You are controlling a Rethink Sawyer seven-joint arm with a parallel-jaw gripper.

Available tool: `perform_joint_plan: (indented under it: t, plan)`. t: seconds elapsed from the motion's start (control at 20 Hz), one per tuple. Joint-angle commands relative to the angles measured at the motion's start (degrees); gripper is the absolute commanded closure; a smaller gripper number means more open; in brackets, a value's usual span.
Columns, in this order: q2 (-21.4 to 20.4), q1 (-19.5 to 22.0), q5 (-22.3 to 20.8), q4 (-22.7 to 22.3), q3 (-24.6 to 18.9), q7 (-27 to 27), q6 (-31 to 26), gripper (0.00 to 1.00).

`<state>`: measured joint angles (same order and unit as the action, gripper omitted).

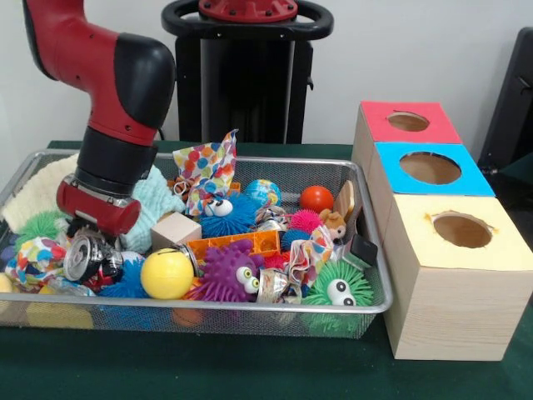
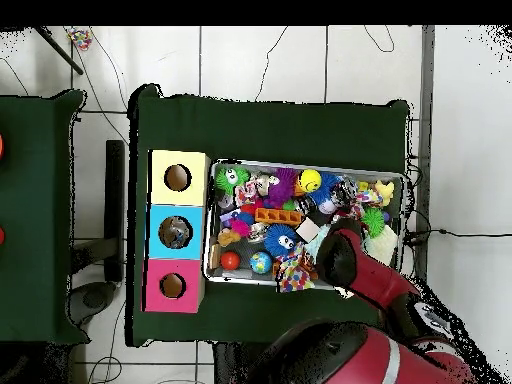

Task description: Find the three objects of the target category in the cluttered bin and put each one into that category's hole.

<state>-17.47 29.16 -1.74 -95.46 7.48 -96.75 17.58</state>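
End effector point(image 1: 86, 242) low in cluttered bin point(image 1: 250, 307), L side front view — open at silver can point(image 1: 83, 257), beside yellow ball point(image 1: 166, 273).

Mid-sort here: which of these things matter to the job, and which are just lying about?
Job: bin; red box, blue box and yellow box, each with a hole; hand, down in the bin.

Lying about (any could be a target; category not shown): can, yellow ball, purple spiky toy, orange ball, wooden block.
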Motion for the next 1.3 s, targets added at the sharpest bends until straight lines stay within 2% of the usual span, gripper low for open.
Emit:
perform_joint_plan:
  t: [0.05, 0.3, 0.6, 0.9, 1.1, 1.3]
  plan:
    - [-3.7, 10.2, -3.5, -2.4, -12.1, -5.4, -16.3, 0.0]
    - [-2.6, 11.3, -5.1, -0.9, -13.3, -4.9, -15.1, 0.0]
    - [-3.3, 8.3, -4.2, -0.6, -10.2, -5.1, -17.5, 0.0]
    - [-2.5, 7.5, -5.0, 0.3, -10.1, -4.2, -17.6, 0.0]
    - [-1.4, 8.8, -7.6, -0.7, -11.1, -3.0, -16.4, 0.0]
    - [1.7, 10.3, -12.0, -3.6, -11.1, -3.4, -11.9, 0.0]
